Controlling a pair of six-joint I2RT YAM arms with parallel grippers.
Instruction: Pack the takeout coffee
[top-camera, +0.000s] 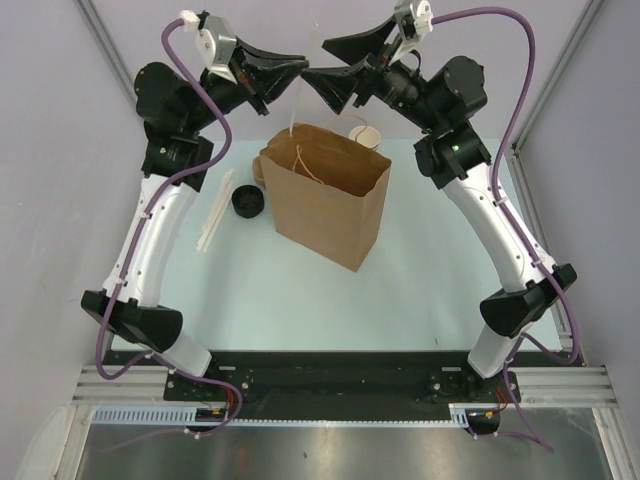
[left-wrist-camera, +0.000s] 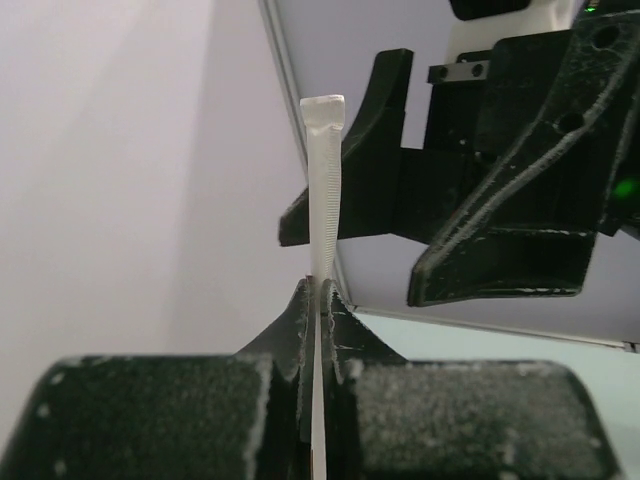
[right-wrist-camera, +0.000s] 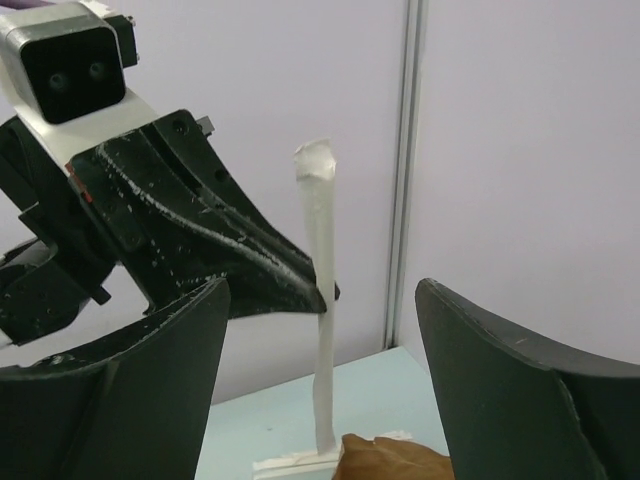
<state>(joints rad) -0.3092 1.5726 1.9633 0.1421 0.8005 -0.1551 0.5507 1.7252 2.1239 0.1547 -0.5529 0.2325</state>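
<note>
**Q:** What are your jaws doing?

**A:** My left jaws are pressed together on a thin white wrapped straw (left-wrist-camera: 325, 190), holding it upright, high over the bench (top-camera: 300, 300). My right jaws are spread wide just beside it, with nothing in them.

**Q:** Where is the takeout coffee?

**A:** I cannot pick out a lidded cup. A brown paper bag (top-camera: 330, 210) stands open mid-bench, and the coffee may sit inside, hidden by the bag's walls. A round black thing (top-camera: 248, 203) lies just left of the bag. It looks like a bare lid, though I cannot be sure. A stack of lidless cups (top-camera: 366, 133) sits behind the bag.

**Q:** How far along are you?

**A:** Partway, I judge. The straw is not yet in the bag, and the bag is unclosed.
</note>
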